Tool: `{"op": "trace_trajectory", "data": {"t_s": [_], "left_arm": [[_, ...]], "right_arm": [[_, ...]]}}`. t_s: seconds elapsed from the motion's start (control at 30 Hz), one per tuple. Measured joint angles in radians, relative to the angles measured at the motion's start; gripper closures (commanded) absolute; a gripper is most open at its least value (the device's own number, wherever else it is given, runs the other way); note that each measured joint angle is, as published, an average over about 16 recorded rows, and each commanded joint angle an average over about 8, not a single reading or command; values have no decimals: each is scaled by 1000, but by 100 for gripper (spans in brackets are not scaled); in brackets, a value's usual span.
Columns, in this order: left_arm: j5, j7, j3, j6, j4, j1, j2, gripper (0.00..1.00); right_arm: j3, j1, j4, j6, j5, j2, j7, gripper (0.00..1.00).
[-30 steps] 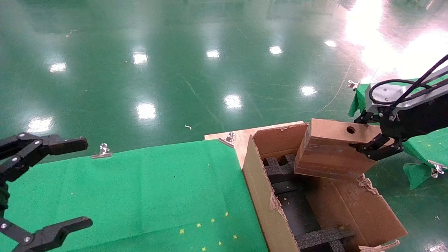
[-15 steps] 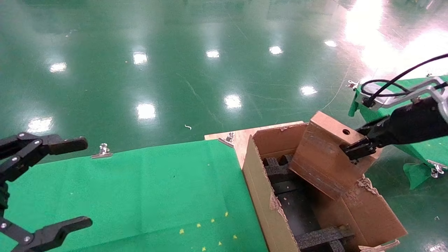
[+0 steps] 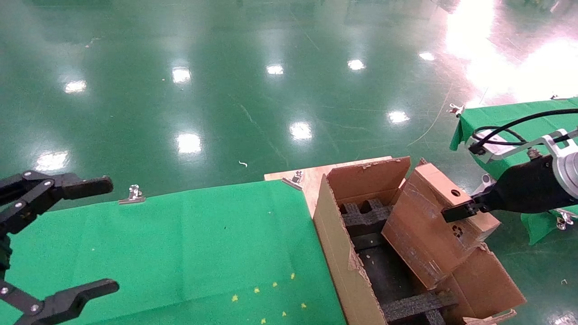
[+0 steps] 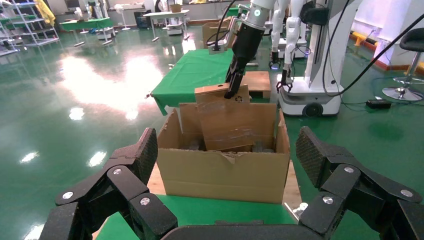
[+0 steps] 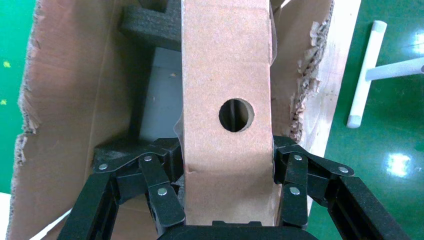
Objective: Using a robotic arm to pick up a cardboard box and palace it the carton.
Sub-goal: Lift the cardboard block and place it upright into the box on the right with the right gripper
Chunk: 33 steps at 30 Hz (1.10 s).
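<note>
The small brown cardboard box [image 3: 429,230] with a round hole in its face hangs tilted, its lower end down inside the carton [image 3: 336,243]. My right gripper [image 3: 458,212] is shut on the box's upper end from the right. In the right wrist view the black fingers [image 5: 160,185] press both broad sides of the box [image 5: 225,75], below the hole. Black foam inserts [image 3: 365,216] lie on the carton floor. My left gripper [image 3: 108,234] is parked open over the green cloth at the left. Its wrist view looks at the carton [image 4: 225,172] and the box [image 4: 235,120] from the side.
A green cloth table [image 3: 180,243] lies left of the carton, with metal clips [image 3: 133,194] on its far edge. The carton stands on a wooden board [image 3: 311,178]. A second green table [image 3: 510,113] is at the right. The floor is glossy green.
The box has turned to line up with the carton's long side. It has sunk lower into the carton. My right gripper has moved down and to the right with it. The left arm has stayed still.
</note>
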Motion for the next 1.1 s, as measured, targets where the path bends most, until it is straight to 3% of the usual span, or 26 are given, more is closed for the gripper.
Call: {"op": "trace_trajectory", "data": {"t_s": [0.27,0.73,1.1], "left_arm": [[0,0,0,0,0,0,0,0],[-1,1,1,0,1,-1,0,0],[-1,1,2,0,1,-1,-1,0]], "right_arm": [[-17,-21,33,65,-69,1,94,100],[-71,-86,179,195,-292,11,413,100],[-106,-160,211,272,-365,-8,510,100]]}}
